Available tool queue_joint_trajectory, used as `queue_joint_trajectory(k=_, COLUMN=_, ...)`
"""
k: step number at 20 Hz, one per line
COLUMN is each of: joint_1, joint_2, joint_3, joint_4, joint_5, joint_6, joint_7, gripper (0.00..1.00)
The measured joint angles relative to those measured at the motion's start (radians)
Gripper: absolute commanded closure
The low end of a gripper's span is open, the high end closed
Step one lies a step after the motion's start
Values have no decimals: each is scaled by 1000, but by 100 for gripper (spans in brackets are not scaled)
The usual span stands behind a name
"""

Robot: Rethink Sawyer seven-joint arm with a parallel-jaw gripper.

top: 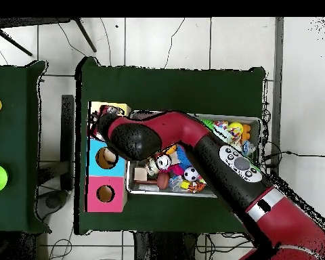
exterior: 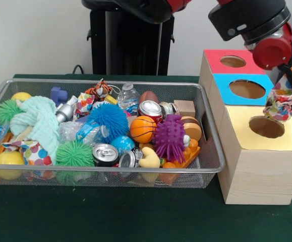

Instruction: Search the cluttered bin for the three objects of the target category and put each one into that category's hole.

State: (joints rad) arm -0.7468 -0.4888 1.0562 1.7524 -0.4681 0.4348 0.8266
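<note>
My gripper (exterior: 288, 80) hangs at the right of the front view, shut on a white cloth piece with coloured dots (exterior: 282, 101). The cloth dangles just above the round hole (exterior: 267, 127) in the yellow top of the largest wooden box (exterior: 259, 171). The wire mesh bin (exterior: 110, 83) sits to the left, full of clutter. Two more dotted cloth pieces lie in it, one at the front left (exterior: 35, 152) and one near the back (exterior: 84, 103). In the overhead view my arm (top: 192, 139) reaches across the bin (top: 258, 123) to the yellow box (top: 118, 107).
A blue-topped box (exterior: 224, 92) and a red-topped box (exterior: 214, 60) stand behind the yellow one, each with a hole. The bin holds spiky balls (exterior: 169, 137), drink cans (exterior: 105, 154), a small basketball (exterior: 142, 129) and a teal fuzzy cloth (exterior: 37, 118). The table has a green cover (exterior: 135, 217).
</note>
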Motion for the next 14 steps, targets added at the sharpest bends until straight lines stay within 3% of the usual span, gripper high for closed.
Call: queue_joint_trajectory(k=14, joint_1=29, joint_2=35, joint_3=-78, joint_4=0, joint_5=-24, joint_6=-24, joint_7=0, gripper=100)
